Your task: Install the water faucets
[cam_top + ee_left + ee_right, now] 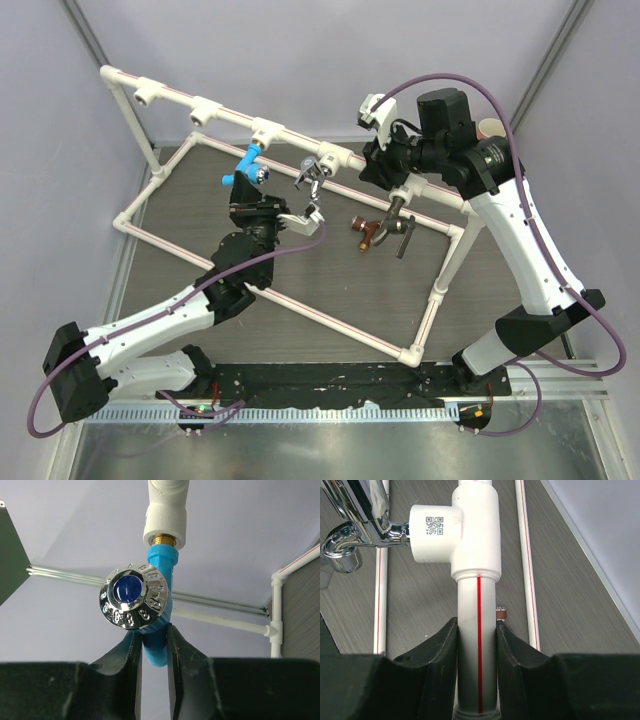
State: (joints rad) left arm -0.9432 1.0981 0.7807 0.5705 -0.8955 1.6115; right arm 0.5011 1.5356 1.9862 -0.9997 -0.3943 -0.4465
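We see the bright blue plastic faucet with a chrome dial handle (161, 587) threaded by its brass end into a white tee socket (165, 526) on the raised rail of the white pipe frame (175, 97). Its long axis runs from the socket down toward the near left, with the dial facing the left wrist camera. The left pincer (154, 637) is clamped narrow on its spout end, and the dial hides part of that grip. The shiny silver faucet (312, 172) sits in the next socket to the right, spout toward the near side; the right wrist view cuts it off at the top and left edges. The red-brown copper faucet (365, 231) lies on the grey wood-grain worktop (330, 290) inside the frame, and the dark grey lever faucet hangs from a white tee socket on the rail. The right pincer (476, 630) is closed on the red-striped rail, just beside the silver one's socket. The left arm stretches low and diagonally from the near-left base, wrist tilted up. The right arm rises from the near-right base and folds back left over the rail.
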